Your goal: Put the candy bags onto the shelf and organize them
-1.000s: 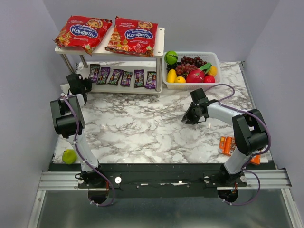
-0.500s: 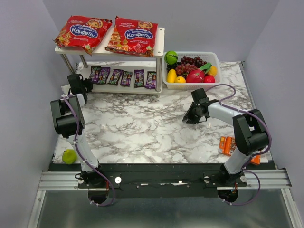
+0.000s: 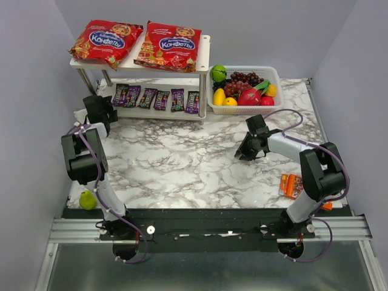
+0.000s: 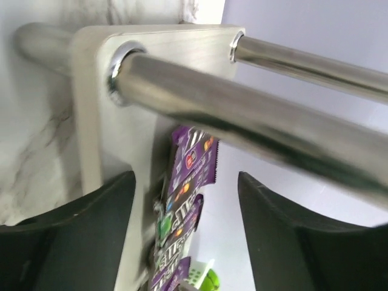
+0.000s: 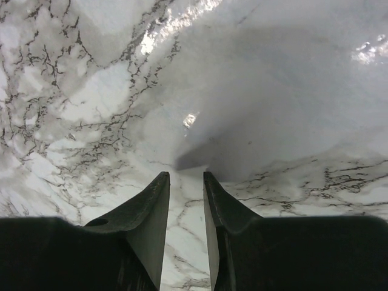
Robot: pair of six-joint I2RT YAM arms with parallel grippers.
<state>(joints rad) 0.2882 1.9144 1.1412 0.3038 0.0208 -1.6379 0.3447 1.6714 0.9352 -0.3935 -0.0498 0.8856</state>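
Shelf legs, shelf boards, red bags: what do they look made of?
Shelf legs: polished metal tube, judging by the mirror-like streaked highlights in the left wrist view.
Shelf boards: matte white, smooth with rounded corners; plastic or painted board, can't tell which.
Red bags: glossy printed film, probably plastic, with crinkles, sheen and crimped ends.

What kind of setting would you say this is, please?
Probably a staged lab mock-up of a shop: plain grey walls, a marble-pattern table, a small shelf of candy bags, and a fruit basket.
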